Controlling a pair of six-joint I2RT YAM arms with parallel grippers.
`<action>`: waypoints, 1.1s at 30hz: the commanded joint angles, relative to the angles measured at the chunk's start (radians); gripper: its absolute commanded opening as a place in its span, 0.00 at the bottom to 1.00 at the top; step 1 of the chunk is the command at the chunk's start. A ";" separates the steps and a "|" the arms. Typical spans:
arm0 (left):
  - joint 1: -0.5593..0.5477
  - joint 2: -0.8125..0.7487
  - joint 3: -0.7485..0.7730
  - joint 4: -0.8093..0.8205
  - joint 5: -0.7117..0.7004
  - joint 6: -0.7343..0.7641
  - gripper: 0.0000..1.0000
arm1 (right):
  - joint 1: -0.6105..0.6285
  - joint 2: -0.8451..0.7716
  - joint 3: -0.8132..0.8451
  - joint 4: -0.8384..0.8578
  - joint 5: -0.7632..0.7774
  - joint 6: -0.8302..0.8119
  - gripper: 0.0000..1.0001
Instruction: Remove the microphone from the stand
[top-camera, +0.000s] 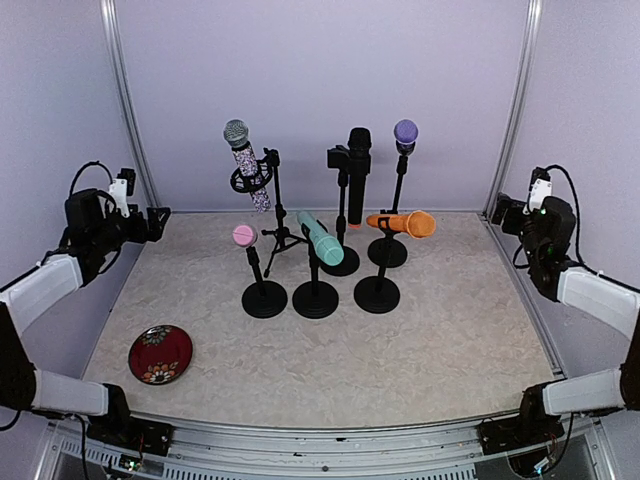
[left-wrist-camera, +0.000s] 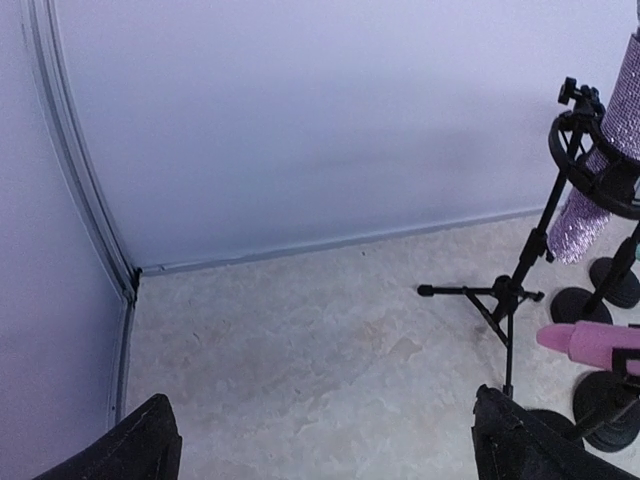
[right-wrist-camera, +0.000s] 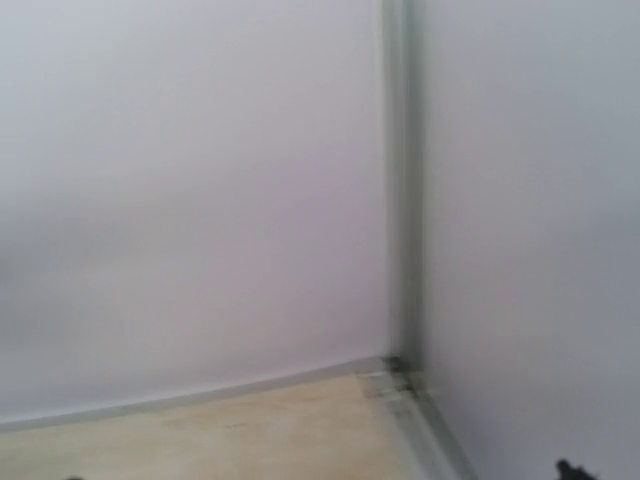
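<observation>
The left arm (top-camera: 40, 285) and right arm (top-camera: 600, 298) wear white shells, black joints, looping black cables (top-camera: 88, 166).

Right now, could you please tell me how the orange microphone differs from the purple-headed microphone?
The orange microphone lies nearly level in its clip; the purple-headed microphone points toward the camera. The orange microphone is orange throughout, while the purple-headed microphone has a purple head. The orange microphone sits lower than the purple-headed microphone. Both rest on black round-based stands.
</observation>
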 joint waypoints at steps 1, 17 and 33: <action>0.007 -0.072 0.064 -0.347 0.064 0.070 0.99 | -0.025 -0.158 -0.003 -0.209 -0.299 0.115 1.00; 0.003 -0.293 0.094 -0.803 0.288 0.254 0.99 | 0.461 -0.538 -0.207 -0.423 -0.125 0.049 1.00; -0.079 -0.199 0.140 -0.733 0.292 0.209 0.99 | 0.731 -0.231 -0.021 -0.283 0.084 -0.095 1.00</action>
